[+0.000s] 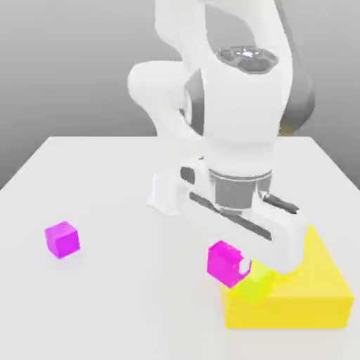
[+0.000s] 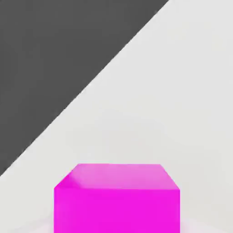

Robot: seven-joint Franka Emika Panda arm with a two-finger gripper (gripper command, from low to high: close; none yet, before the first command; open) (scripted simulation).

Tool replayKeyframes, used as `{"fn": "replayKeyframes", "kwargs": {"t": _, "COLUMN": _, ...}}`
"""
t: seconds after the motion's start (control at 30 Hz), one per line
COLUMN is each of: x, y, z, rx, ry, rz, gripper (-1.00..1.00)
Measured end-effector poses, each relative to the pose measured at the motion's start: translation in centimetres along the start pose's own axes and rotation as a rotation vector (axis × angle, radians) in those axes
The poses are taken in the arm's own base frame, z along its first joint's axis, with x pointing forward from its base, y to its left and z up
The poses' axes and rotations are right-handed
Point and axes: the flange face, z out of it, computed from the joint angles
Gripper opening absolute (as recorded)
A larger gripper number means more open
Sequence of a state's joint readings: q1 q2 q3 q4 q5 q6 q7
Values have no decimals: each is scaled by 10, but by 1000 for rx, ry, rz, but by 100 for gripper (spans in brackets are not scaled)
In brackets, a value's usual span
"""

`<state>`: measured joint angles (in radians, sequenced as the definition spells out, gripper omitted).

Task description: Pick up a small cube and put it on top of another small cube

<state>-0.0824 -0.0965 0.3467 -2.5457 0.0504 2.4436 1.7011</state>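
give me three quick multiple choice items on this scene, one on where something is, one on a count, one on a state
1. Where does the lime cube sit?
A. on top of the big yellow block, at its edge toward the exterior view's left
B. at the table's far edge
C. on top of the loose magenta cube

2. How many magenta cubes are in the exterior view?
A. one
B. two
C. four

3. What is the state of the gripper?
A. open above bare table
B. shut on a magenta cube
C. shut on the yellow block

Answers:
1 A, lime shows against the block's near corner.
2 B, one at the gripper and another magenta cube lying alone on the table.
3 B, the cube hangs at the fingers above the lime cube.
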Motion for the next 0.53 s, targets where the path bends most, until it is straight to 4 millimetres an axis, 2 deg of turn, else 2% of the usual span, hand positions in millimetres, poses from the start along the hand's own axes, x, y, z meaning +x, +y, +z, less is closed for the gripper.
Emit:
{"fn": "replayKeyframes", "kwargs": {"t": 0.23, "x": -80, "y": 83, "z": -20, "rx": 9, "ry": -3, "rz": -268, "gripper": -100}}
{"fn": "replayKeyframes", "kwargs": {"t": 0.3, "x": -87, "y": 91, "z": -7, "rx": 11, "ry": 1, "rz": -297, "gripper": -100}}
{"fn": "replayKeyframes", "kwargs": {"t": 0.43, "x": -89, "y": 94, "z": 36, "rx": 12, "ry": 2, "rz": -307, "gripper": -100}}
{"fn": "replayKeyframes", "kwargs": {"t": 0.47, "x": -89, "y": 94, "z": 42, "rx": 12, "ry": 0, "rz": -308, "gripper": 100}}
{"fn": "replayKeyframes", "kwargs": {"t": 0.53, "x": -89, "y": 94, "z": 42, "rx": 12, "ry": 0, "rz": -308, "gripper": 100}}
